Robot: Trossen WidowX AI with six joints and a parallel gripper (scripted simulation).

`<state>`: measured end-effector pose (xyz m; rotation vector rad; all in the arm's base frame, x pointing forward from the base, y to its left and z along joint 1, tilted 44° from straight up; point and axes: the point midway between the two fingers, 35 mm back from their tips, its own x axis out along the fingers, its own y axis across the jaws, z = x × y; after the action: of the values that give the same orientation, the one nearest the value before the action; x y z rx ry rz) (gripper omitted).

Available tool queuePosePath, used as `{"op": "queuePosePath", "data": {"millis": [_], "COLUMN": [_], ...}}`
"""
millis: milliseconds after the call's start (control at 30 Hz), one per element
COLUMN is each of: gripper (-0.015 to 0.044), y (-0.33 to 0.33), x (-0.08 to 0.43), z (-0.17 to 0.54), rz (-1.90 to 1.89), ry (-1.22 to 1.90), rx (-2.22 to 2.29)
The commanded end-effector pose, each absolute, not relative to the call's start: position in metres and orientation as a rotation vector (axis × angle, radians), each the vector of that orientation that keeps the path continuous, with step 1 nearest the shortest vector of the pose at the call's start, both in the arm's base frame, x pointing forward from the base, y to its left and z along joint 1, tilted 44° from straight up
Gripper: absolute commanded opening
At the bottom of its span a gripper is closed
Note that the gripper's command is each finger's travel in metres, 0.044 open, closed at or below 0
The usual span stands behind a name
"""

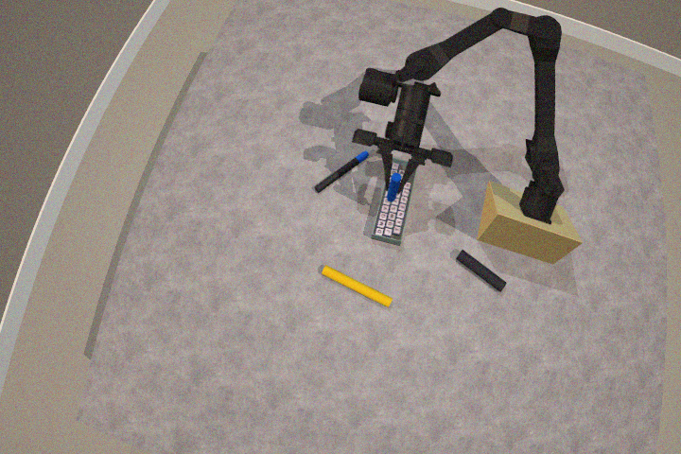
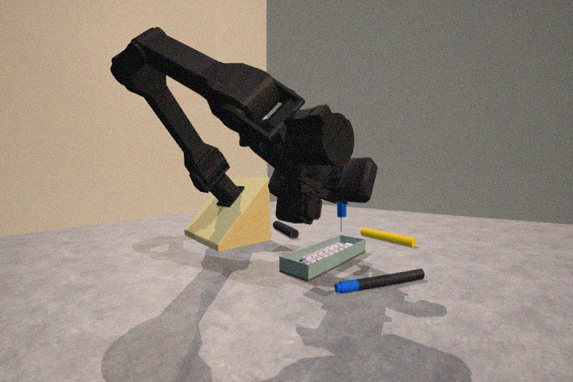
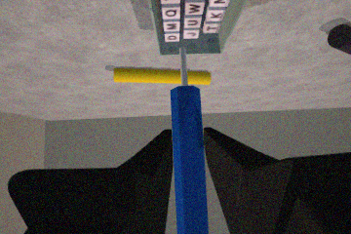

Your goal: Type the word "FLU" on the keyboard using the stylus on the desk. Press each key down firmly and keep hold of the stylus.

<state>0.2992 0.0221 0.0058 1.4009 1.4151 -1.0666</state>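
Note:
My gripper [image 1: 394, 189] [image 3: 187, 136] is shut on the blue stylus [image 1: 394, 184] [image 2: 341, 209] [image 3: 189, 166]; its fingertips are hidden in the exterior view. The stylus points down, its thin metal tip above the keyboard and apart from it in the exterior view. The keyboard [image 1: 387, 240] [image 2: 294, 267] [image 3: 203, 47] is a narrow green tray with rows of white lettered keys. In the wrist view the tip overlaps the tray's far end wall, near the D and J keys. D, M, Q, J, U, W, T and K can be read there. The F and L keys cannot be made out.
A black marker with a blue end [image 1: 341, 172] [image 2: 382, 281] lies beside the keyboard. A yellow rod [image 1: 356, 286] [image 2: 387, 237] [image 3: 144, 75] lies beyond its far end. A short black cylinder [image 1: 480, 270] [image 2: 285, 229] [image 3: 349, 40] lies near the yellow wedge [image 1: 529, 239] [image 2: 248, 229] under the arm's base.

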Motion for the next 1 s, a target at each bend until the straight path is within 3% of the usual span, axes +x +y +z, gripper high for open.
{"op": "queuePosePath", "data": {"millis": [0, 633, 733, 967], "gripper": [0.0000, 0.0000, 0.0079, 0.0081], "y": [0.042, 0.028, 0.027, 0.026], "x": [0.288, 0.287, 0.287, 0.287], "z": [-0.012, -0.027, -0.029, -0.030], "rz": [-1.075, -1.076, -1.076, -1.076], "ry": [1.426, 1.426, 1.426, 1.426], "rx": [1.407, 1.406, 1.406, 1.406]}}
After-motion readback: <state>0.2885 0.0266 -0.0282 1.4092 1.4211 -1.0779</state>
